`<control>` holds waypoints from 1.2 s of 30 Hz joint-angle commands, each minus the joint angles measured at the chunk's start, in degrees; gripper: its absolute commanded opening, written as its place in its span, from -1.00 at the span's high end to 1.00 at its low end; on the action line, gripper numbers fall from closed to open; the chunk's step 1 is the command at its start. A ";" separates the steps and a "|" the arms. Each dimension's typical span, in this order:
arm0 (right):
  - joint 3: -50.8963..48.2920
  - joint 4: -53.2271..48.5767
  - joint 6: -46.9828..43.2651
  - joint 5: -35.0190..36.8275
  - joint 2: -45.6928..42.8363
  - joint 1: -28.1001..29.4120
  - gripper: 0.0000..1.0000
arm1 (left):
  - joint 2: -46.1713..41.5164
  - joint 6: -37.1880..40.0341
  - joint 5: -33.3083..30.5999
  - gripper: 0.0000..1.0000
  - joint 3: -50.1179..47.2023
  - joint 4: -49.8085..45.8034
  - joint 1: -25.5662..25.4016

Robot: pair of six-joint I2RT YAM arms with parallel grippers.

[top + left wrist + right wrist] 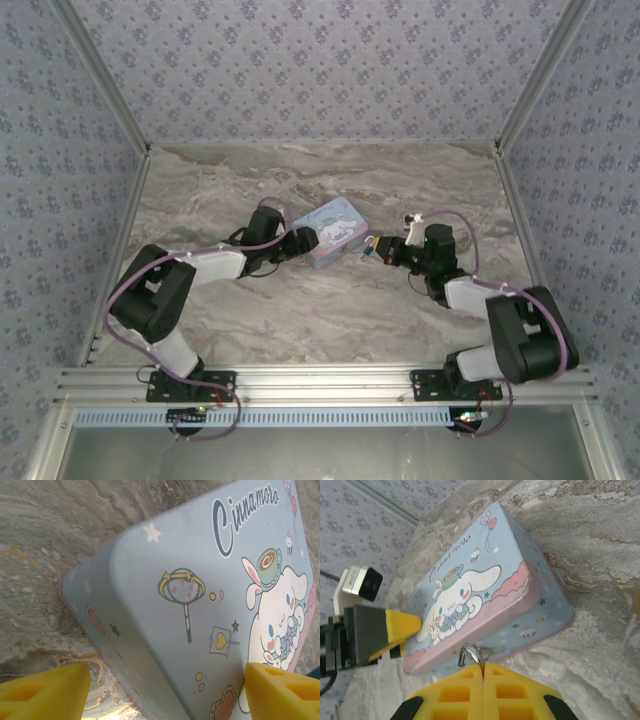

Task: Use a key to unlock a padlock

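Observation:
My right gripper [483, 666] is shut, and the thin metal shackle of the padlock [470, 652] sticks out from between its yellow fingertips. The shackle's hook sits against the front side of the light-blue cartoon tin [485, 580]; the padlock's body hangs outside the fingers. In the top view this gripper [375, 248] is at the tin's right end. The key is hidden. My left gripper [165, 692] stands open astride the tin's [200, 605] near corner, one finger [282, 690] over the lid and the other [45, 690] over the table beside it.
The tin [335, 232] lies at an angle in the middle of the marble table [320, 310], between the two arms. Patterned walls close in the left, right and back sides. The left arm's camera block [360, 582] sits close to the tin's left end.

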 commanded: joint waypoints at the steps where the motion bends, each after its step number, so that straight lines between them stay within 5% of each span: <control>1: 1.97 -15.36 -5.49 1.67 -6.01 -0.26 0.96 | 1.90 2.37 -0.78 -0.58 0.69 -7.23 2.25; 8: 4.97 -33.35 -8.36 2.67 -15.22 -0.14 0.96 | -0.80 5.47 -1.59 -0.62 3.15 -9.22 4.03; 17: 9.49 -52.11 -12.21 3.59 -20.14 0.43 0.96 | -13.43 10.28 -10.19 -0.88 0.51 -10.43 4.47; 36: 12.39 -61.89 -13.34 6.35 -12.48 5.32 0.96 | -43.62 22.01 -21.38 -0.99 -8.09 -13.56 5.18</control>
